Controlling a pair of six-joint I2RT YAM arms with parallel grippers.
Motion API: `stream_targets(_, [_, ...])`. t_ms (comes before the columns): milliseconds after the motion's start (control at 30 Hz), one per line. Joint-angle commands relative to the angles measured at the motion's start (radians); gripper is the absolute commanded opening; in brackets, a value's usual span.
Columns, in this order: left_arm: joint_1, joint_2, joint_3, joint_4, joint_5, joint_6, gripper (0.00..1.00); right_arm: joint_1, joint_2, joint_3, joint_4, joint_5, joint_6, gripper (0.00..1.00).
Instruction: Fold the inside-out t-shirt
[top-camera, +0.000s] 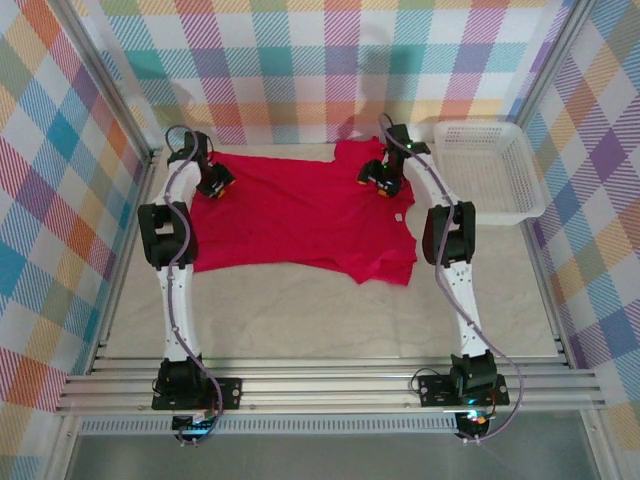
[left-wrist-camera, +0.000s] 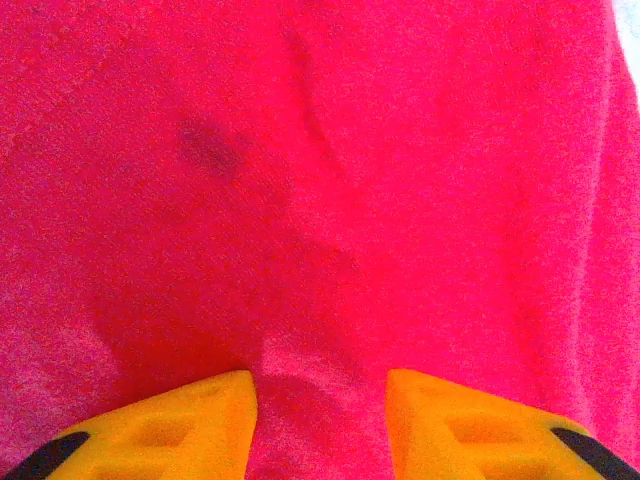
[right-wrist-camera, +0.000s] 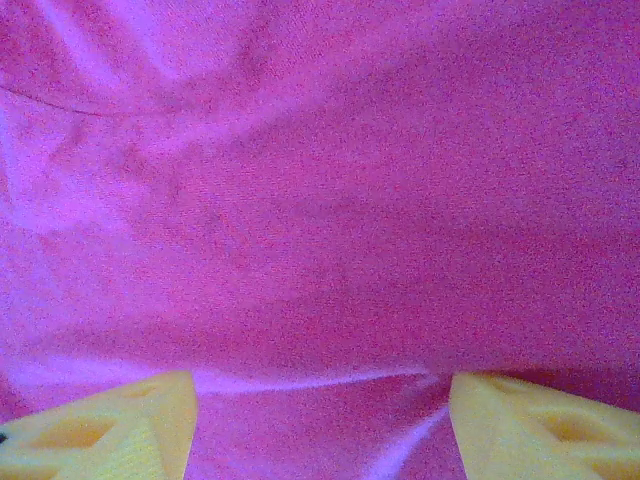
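We risk pinching only one layer of the red t-shirt (top-camera: 300, 215), our left claw (left-wrist-camera: 320, 385) narrowly parted, right claw (right-wrist-camera: 320, 385) wide.

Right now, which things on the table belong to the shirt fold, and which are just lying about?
In the job:
- red t-shirt, spread on the table
- left gripper, over the shirt
- right gripper, over the shirt

Lying about:
- white mesh basket, far right
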Motion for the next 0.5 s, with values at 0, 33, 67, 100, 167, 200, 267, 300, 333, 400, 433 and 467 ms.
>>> stream_targets(0, [0.009,-0.157,-0.107,-0.067,-0.035,0.03,0.44,0.011,-0.132,0.006,-0.16,-0.015,-0.062,0.68])
stream_targets(33, [0.008,-0.227,-0.165,-0.044,-0.05,0.03,0.48,0.022,-0.208,-0.066,-0.157,0.002,-0.07,0.68])
stream_targets(67, [0.005,-0.288,-0.218,-0.024,-0.062,0.031,0.5,0.031,-0.281,-0.135,-0.144,0.015,-0.071,0.68])
stream_targets(100, [0.002,-0.358,-0.279,-0.002,-0.077,0.034,0.51,0.037,-0.37,-0.259,-0.117,0.027,-0.063,0.68])
stream_targets(167, [-0.003,-0.481,-0.389,0.032,-0.094,0.034,0.51,0.04,-0.544,-0.499,-0.035,0.051,-0.028,0.66])
stream_targets(200, [-0.006,-0.539,-0.448,0.045,-0.095,0.032,0.51,0.039,-0.635,-0.639,0.019,0.067,-0.01,0.65])
stream_targets(267, [-0.015,-0.634,-0.56,0.073,-0.072,0.023,0.51,0.038,-0.776,-0.854,0.086,0.109,0.01,0.62])
stream_targets(300, [-0.021,-0.681,-0.619,0.092,-0.05,0.019,0.51,0.035,-0.835,-0.944,0.114,0.119,0.016,0.6])
stream_targets(333, [-0.026,-0.719,-0.671,0.107,-0.034,0.013,0.5,0.028,-0.882,-1.036,0.137,0.119,0.02,0.58])
stream_targets(400, [-0.034,-0.789,-0.779,0.146,0.001,-0.001,0.5,0.012,-0.949,-1.163,0.166,0.12,0.024,0.51])
stream_targets(433, [-0.036,-0.82,-0.831,0.169,0.019,-0.012,0.51,0.003,-0.972,-1.214,0.17,0.12,0.024,0.49])
stream_targets(467, [-0.036,-0.843,-0.872,0.187,0.037,-0.019,0.5,-0.005,-0.988,-1.252,0.176,0.117,0.019,0.47])
